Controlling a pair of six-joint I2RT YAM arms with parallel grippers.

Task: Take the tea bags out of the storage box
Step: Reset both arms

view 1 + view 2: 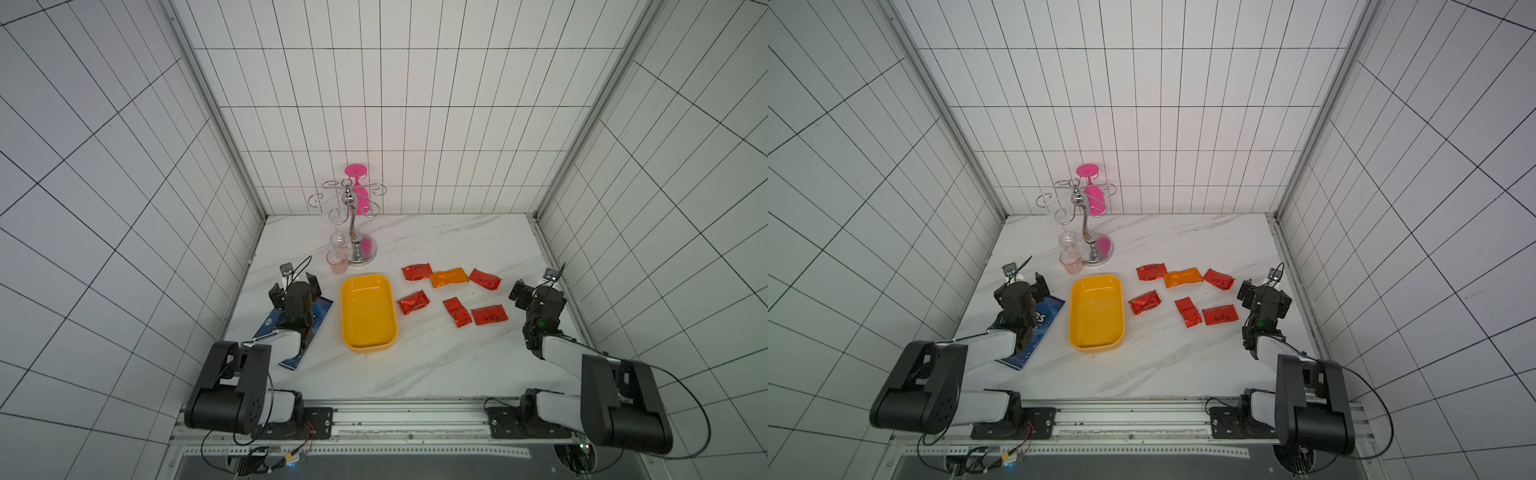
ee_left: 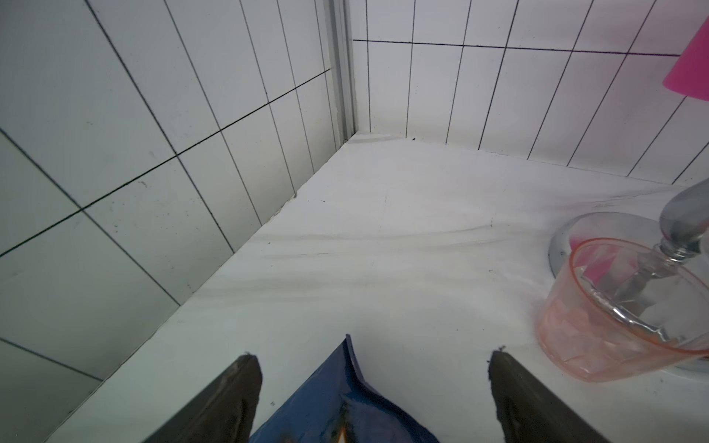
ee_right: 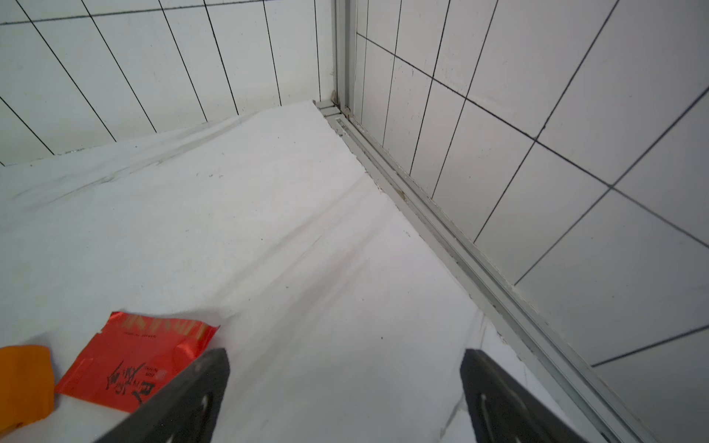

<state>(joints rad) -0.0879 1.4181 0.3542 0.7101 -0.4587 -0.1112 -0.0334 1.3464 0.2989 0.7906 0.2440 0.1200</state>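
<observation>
Top views both show the yellow storage box (image 1: 368, 316) empty, with smooth plastic walls and round corners. All six tea bags (image 1: 456, 311) lie flat on the marble table (image 1: 415, 365) at 3 o'clock from it. Five are shiny, crinkly red foil, and there is one plain orange tea bag (image 1: 449, 277). The left gripper (image 1: 293, 286) hangs over the blue chip bag (image 1: 322, 308) with fingers spread wide, holding nothing. The right gripper (image 1: 536, 294) is spread and empty too. I think a low sweep could push the slippery foil bags or knock the thin pink cup (image 1: 337, 266) at 11 o'clock.
</observation>
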